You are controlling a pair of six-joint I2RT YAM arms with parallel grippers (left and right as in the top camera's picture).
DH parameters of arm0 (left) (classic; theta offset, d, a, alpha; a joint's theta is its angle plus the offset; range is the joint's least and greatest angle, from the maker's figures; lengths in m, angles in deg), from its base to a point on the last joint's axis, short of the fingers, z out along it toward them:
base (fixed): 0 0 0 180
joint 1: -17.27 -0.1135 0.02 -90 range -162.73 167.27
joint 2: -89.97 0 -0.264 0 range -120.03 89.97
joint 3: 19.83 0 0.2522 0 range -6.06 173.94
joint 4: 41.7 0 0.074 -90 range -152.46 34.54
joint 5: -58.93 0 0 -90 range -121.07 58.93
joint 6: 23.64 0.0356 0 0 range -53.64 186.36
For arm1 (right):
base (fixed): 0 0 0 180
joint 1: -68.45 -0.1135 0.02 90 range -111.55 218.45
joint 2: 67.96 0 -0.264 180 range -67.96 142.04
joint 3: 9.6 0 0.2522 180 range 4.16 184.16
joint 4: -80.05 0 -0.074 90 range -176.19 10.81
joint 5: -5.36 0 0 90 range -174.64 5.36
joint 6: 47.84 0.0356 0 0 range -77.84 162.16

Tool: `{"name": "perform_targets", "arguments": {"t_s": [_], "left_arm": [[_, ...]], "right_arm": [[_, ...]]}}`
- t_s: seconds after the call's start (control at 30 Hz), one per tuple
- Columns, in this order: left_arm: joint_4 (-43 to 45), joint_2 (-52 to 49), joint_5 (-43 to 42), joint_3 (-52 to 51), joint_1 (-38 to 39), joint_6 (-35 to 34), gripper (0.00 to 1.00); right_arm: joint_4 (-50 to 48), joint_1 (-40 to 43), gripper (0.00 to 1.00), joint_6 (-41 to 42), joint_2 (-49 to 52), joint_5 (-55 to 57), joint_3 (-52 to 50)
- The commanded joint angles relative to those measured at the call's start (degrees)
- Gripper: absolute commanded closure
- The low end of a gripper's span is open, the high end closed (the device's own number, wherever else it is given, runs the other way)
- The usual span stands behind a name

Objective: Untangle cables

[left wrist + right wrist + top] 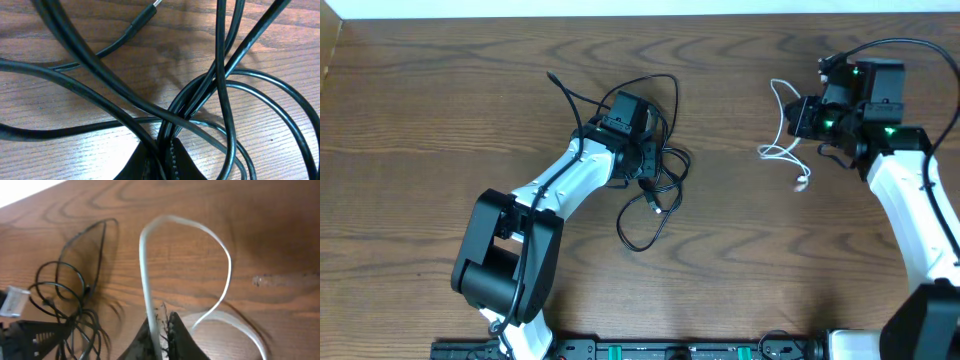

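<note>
Well, left gripper [164, 150]: down low over the wood, fingers close together with several strands of the black cables [197, 97] running in between them. From the wrist view that's a pinch.
Black cables: a loose tangle left of the table's centre, loops crossing over and under one another. One loop reaches toward the far edge, another trails toward the near edge.
Plug [141, 17]: a black sleeve with a bare metal tip, lying flat on the wood just beyond the pinched bundle and clear of the fingers.
Right gripper [164, 322]: over on the right-hand side of the table, jaws narrow and clamped on the white cable [144, 265].
White cable: well apart from the black tangle and not touching it. One strand runs straight out from the fingers, arches over in an open loop and curves back down beside them.
White end [802, 184]: a small tip hanging above the table, nearer the front edge than the right gripper. Overhead it's too small to tell what kind of plug it is.
Table [440, 100]: dark wood grain, with the black slack resting on it.
Knots: the black strands overlap heavily at the pinch. Whether they're truly knotted or only stacked, I can't tell.
</note>
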State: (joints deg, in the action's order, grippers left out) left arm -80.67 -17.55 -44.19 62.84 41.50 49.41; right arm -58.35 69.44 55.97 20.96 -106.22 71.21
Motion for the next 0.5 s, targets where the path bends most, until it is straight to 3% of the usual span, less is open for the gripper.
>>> {"name": "perform_targets", "arguments": {"t_s": [0.0, 0.1, 0.23, 0.47], "left_arm": [[0.09, -0.50, 0.76, -0.13, 0.17, -0.55, 0.93], [0.09, -0.50, 0.76, -0.13, 0.17, -0.55, 0.93], [0.09, -0.50, 0.76, -0.13, 0.17, -0.55, 0.92], [0.13, -0.50, 0.76, -0.13, 0.17, -0.55, 0.93]], "right_arm": [[0.55, 0.04, 0.88, -0.83, 1.29, 0.28, 0.39], [1.27, 0.04, 0.75, -2.10, 2.19, 0.28, 0.39], [1.62, 0.09, 0.69, -2.54, 2.34, 0.70, 0.39], [1.84, 0.07, 0.48, -2.54, 2.51, 0.68, 0.39]]}}
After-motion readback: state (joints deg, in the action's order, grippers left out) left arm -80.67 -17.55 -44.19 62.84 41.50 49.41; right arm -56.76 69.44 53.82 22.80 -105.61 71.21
